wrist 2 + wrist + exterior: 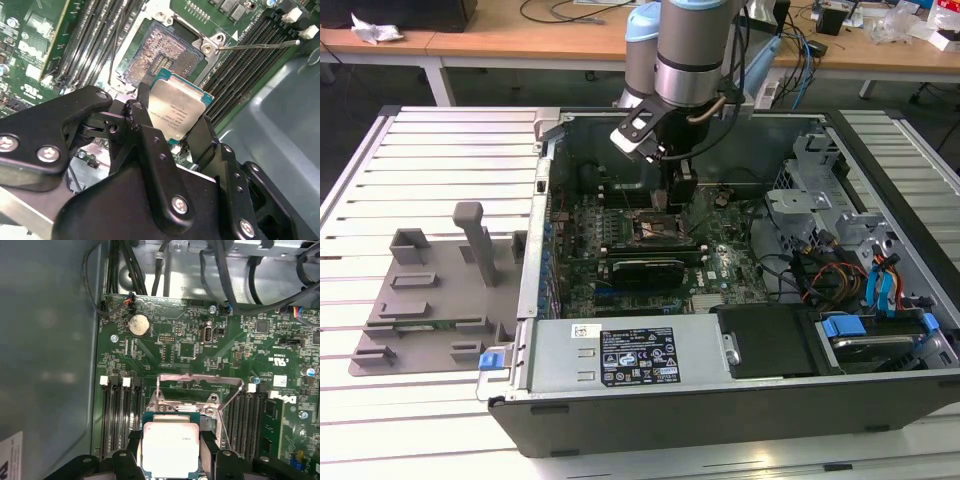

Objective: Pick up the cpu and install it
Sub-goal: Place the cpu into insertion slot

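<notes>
The gripper [172,120] is closed narrowly on 1 cpu [177,107], its 2 matte black fingers [145,130] pinching opposite edges. The cpu is a flat square chip with a dull silver-grey metal lid over a green rim. In both wrist views it hangs by the open socket [160,60], not seated in it. The socket's 1 shiny metal frame [200,382] stands raised. Long black memory slots [117,415] flank the socket on 2 sides, leaving tight room. In the exterior view the arm reaches inside 1 open dark case [720,425].
</notes>
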Controlling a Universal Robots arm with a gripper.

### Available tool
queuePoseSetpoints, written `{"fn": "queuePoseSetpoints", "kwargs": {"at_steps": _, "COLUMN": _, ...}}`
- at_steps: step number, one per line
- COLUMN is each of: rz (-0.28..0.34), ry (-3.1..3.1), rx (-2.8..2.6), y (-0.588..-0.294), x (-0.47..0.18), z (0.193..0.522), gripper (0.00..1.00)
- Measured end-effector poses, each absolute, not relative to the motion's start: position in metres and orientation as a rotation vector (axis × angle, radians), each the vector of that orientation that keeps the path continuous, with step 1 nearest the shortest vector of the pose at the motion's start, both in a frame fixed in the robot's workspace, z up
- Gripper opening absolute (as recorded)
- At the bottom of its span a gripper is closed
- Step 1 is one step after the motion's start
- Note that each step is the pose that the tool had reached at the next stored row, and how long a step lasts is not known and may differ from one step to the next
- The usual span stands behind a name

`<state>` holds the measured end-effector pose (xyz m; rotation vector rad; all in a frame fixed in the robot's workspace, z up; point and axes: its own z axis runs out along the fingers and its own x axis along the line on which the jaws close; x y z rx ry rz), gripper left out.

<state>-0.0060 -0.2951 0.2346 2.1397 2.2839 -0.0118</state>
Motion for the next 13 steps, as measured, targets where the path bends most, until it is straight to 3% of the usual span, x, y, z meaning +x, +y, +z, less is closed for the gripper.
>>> {"fn": "queuePoseSetpoints", "kwargs": {"at_steps": 13, "rz": -0.042, "ry": 2.263, "rx": 2.133, "y": -0.311, "x": -0.019, "z": 0.211, "gripper": 0.55}}
